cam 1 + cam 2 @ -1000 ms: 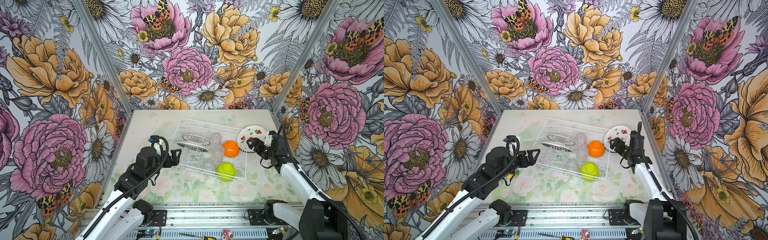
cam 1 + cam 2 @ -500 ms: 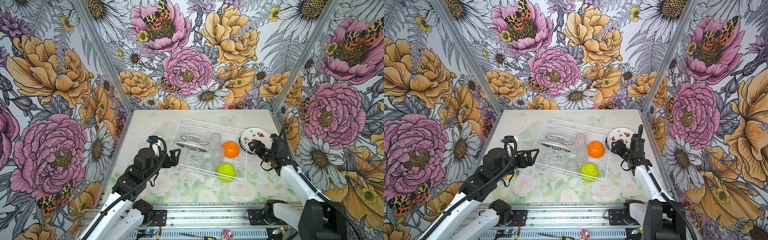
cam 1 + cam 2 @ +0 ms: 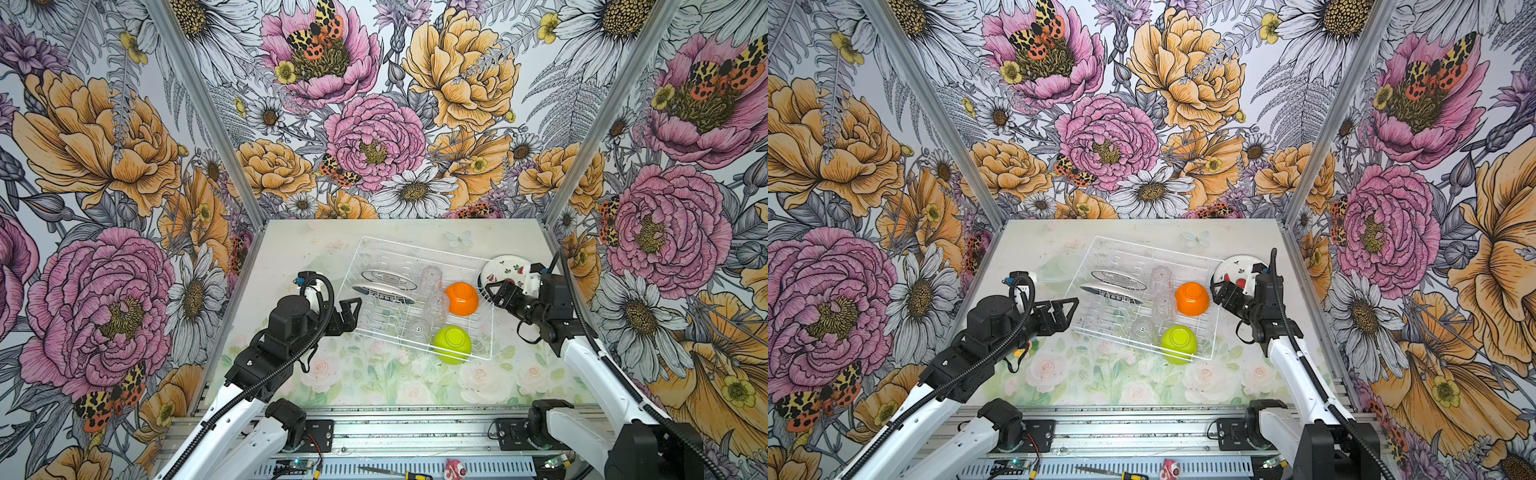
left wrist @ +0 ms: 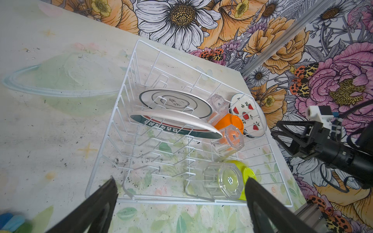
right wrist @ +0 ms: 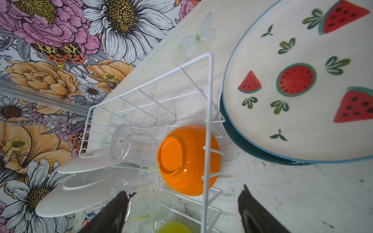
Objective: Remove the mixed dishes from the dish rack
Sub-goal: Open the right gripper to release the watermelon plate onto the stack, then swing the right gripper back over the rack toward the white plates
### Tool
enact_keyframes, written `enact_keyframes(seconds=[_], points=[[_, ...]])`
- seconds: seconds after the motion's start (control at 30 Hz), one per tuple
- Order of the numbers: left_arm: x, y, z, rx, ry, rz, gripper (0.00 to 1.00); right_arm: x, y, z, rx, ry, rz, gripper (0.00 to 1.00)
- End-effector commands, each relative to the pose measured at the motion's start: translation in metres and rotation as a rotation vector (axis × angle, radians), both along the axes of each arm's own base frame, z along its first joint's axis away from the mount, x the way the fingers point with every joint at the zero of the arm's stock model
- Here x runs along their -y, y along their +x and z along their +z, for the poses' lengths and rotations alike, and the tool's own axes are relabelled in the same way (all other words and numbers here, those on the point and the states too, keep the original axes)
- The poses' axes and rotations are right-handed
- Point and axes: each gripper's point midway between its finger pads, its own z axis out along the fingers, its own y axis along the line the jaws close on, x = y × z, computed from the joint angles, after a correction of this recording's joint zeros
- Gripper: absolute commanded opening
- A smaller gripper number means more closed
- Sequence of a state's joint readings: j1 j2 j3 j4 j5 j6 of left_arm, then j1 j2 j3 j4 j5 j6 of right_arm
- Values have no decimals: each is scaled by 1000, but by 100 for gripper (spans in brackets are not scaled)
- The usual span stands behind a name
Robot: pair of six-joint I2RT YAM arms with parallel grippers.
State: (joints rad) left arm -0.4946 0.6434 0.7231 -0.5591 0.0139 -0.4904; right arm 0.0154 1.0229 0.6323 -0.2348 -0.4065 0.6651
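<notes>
The dish rack (image 3: 376, 253) sits skewed on the middle of the desk (image 3: 291, 257), toward the far right. Two white plates with dark rims (image 3: 388, 279) lean in the upright prongs of its left half. To their right three clear cups (image 3: 435, 305) lie tipped in a row running from far to near, bases showing. Past the cups, along the rack's right wall, an orange bowl (image 3: 461, 298) rests bottom up. A lime-green bowl (image 3: 452, 344) is bottom up in the near right corner. Outside the rack, just beside its far right corner, a watermelon-print plate (image 3: 505, 270) lies flat on the desk, stacked on a dark teal plate (image 5: 242, 141). The right arm rises along the desk's right side with its wrist bent inward. The right claw (image 3: 494, 296) is released and grasps nothing; it hangs between the orange bowl and the watermelon plate. In the right wrist view its dark fingers (image 5: 119, 203) stand either side of the rack's white side wire, apart from it. The left arm comes in from the near left with its elbow low and its forearm lifted. The left claw (image 3: 353, 316), spread wide and empty, points at the rack's left wall, just outside it.
</notes>
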Motion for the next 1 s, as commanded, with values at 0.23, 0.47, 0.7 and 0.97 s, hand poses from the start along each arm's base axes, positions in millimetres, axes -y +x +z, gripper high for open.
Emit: enact_keyframes(seconds=[0.23,0.47,0.7,0.97], points=[[5,-1,13,30,2,-37,99,6,14,4,-38,-166,-20,85],[3,9,11,15,31,-15,99,-3,33,-19,-114,-201,32,81],[5,16,-7,-57,31,-25,99,-38,60,-23,-119,-233,144,68],[-3,16,-6,-40,35,4,99,-71,95,-28,-126,-236,218,59]])
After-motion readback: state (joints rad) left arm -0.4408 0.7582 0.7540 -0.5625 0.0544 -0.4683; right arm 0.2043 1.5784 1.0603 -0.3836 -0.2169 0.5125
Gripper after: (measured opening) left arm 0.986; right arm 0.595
